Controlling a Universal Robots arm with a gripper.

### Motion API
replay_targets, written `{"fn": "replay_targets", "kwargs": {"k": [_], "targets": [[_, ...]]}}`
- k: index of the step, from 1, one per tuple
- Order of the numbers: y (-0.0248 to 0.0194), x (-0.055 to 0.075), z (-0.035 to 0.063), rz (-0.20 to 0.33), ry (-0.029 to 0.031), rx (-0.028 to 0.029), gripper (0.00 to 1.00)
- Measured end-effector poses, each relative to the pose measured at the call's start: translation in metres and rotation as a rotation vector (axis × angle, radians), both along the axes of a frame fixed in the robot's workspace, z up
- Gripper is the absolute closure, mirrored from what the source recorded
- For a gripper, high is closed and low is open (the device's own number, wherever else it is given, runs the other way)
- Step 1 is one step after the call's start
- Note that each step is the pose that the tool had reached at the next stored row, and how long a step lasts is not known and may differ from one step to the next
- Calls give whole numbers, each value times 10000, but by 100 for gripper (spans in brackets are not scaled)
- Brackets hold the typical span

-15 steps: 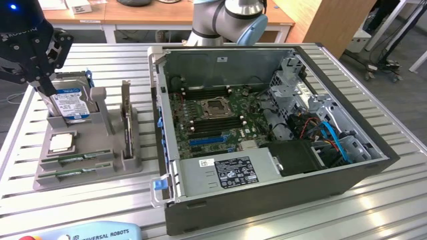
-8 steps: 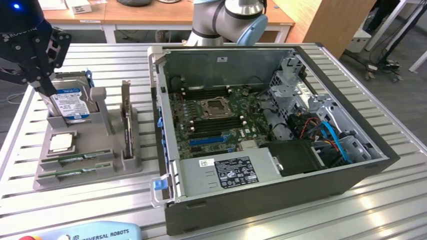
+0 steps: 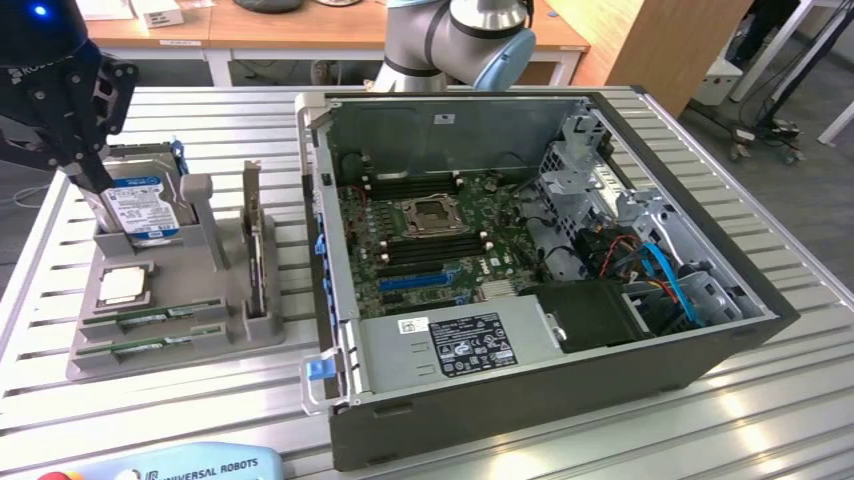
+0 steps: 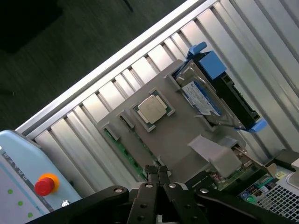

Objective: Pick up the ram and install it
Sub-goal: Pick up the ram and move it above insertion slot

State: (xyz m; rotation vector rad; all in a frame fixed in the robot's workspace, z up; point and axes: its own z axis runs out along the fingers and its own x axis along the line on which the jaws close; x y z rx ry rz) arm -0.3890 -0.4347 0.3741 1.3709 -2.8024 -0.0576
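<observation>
Hand (image 4: 158, 171) pressed together, empty, hovering over the parts tray (image 4: 182, 140) on the desk at the exterior view's left. Approach step, I'd say: ram (image 3: 163, 316) not gripped yet. Count: two ram sticks in the tray's near slots, one hard drive (image 3: 140, 205), one processor (image 3: 123, 286). A grab calls for parted fingers.

Arm (image 3: 454, 35): one, grey links, blue joint caps, standing well beyond the grey tray (image 3: 207, 215), toward the exterior view's right. Claw (image 3: 91, 178) (image 4: 158, 171): black, hanging above the tray, pointing downward; fingers (image 4: 152, 173) pressed together, nothing between them.
</observation>
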Motion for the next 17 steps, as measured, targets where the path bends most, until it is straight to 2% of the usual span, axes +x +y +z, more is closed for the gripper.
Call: {"fn": "replay_targets", "kwargs": {"k": [17], "targets": [[0,0,-1,2427,0,0,90]]}}
